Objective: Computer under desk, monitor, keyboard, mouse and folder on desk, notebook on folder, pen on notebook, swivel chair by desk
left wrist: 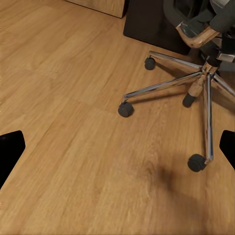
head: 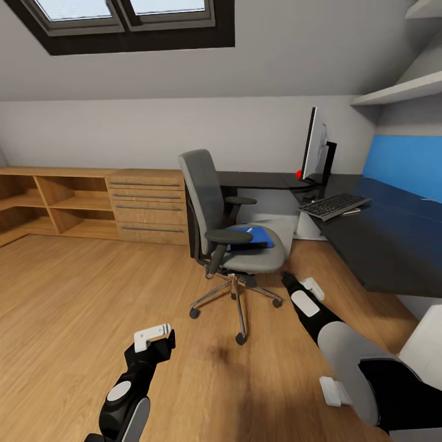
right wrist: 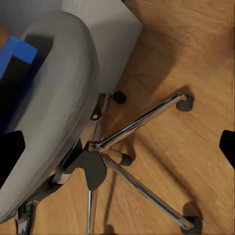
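The grey swivel chair (head: pixel 209 202) stands in mid-room, a little off the black desk (head: pixel 380 245). The blue folder (head: pixel 261 235) lies on its seat with a thin white pen (head: pixel 249 230) on it; I cannot make out the notebook. On the desk stand the monitor (head: pixel 314 147), side-on, and the keyboard (head: pixel 334 205), with the small mouse (head: pixel 352 212) beside it. The light grey computer (head: pixel 270 212) sits under the desk. My left gripper (head: pixel 156 337) is open over bare floor. My right gripper (head: pixel 299 282) is open, low beside the chair seat (right wrist: pixel 58 98), above its chrome base (right wrist: pixel 142 127).
A wooden cabinet with bar handles (head: pixel 147 205) and open shelves (head: pixel 55 202) line the back wall. A wall shelf (head: pixel 399 92) hangs over the desk. A small red object (head: pixel 299 174) sits behind the monitor. Wooden floor spreads out at the left.
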